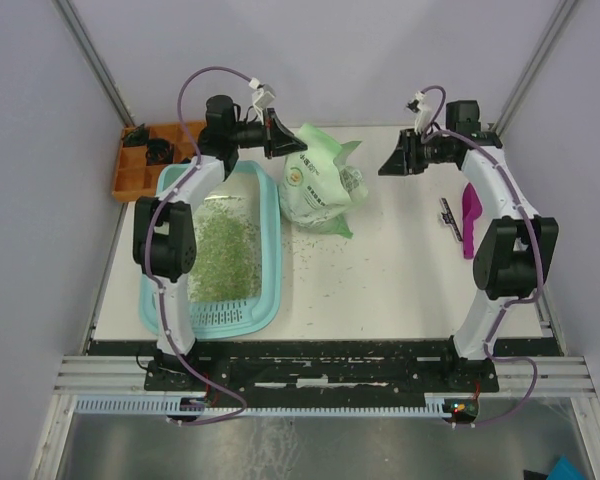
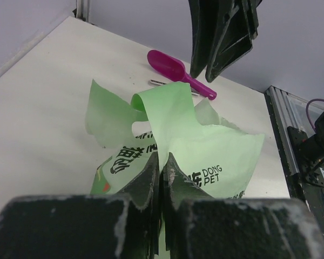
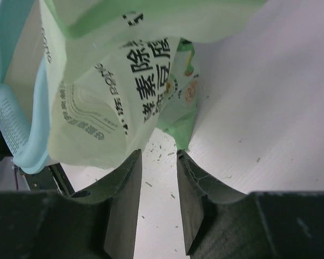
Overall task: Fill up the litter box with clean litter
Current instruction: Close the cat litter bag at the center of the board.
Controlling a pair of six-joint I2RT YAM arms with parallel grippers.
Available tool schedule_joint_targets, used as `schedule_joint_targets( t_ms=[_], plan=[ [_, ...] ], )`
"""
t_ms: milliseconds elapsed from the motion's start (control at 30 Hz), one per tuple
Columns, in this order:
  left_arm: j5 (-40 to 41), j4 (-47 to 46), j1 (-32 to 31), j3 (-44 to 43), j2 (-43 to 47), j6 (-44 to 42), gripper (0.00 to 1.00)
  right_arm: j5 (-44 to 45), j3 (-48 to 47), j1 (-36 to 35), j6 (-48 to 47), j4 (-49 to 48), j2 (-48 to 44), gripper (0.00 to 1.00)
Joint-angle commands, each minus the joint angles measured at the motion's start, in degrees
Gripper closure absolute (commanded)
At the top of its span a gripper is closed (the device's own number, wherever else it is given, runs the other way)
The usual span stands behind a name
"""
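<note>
A: Litter box (image 1: 273,245) first. Where is it, and how full?

B: It sits on the table (image 1: 410,280), just beside the bag (image 1: 320,185) on the bag's left. They may be touching; I can't tell from above. The litter (image 1: 225,255) is in it, a thin patchy green layer over the middle of the floor. Whitish floor shows through at the end nearer the bag's top. I'd call it partly filled, not done.

A: Hands?

B: The left hand (image 2: 162,175) is clamped tight on the bag's top edge, with green film pinched between the fingers. The right hand (image 3: 157,159) is part-way open with nothing between its fingers. It hangs off to the bag's right, apart from it and pointed at its lower corner.

A: Is the bag tipped over the box?

B: No. The bag stands slumped with its torn mouth up, so nothing is pouring. I can't see how much is left inside.

A: Any mess?

B: Stray granules (image 1: 315,248) lie on the table in front of the bag. The magenta scoop (image 1: 470,215) lies well to the bag's right with nobody on it. The orange tray (image 1: 128,180) is off to the bag's left, past the box's far corner.

A: What's left, then?

B: My guess is more litter in and the layer evened out. Maybe the spill needs picking up too.
</note>
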State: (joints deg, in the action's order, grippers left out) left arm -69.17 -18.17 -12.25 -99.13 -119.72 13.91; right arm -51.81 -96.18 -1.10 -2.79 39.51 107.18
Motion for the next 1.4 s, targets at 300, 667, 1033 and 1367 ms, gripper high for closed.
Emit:
schedule_joint_targets(
  t_ms=[300,667,1033,1367],
  plan=[
    [6.48,-9.69,0.75,5.05,13.23,0.37,0.97,9.15,-3.73,-9.69,-3.97,4.75,-1.86,0.59],
    [14.73,-12.46,1.37,7.17,17.43,-1.13,0.97,21.09,4.98,-13.64,-10.26,4.24,-6.26,0.59],
    [20.91,-19.01,1.34,7.39,18.99,3.24,0.97,42.23,12.50,-13.62,-5.70,-4.07,-12.41,0.98],
    [23.15,-14.99,-6.74,0.58,16.49,-0.99,0.97,51.69,4.61,-12.88,-15.18,4.57,-20.32,0.98]
  ],
)
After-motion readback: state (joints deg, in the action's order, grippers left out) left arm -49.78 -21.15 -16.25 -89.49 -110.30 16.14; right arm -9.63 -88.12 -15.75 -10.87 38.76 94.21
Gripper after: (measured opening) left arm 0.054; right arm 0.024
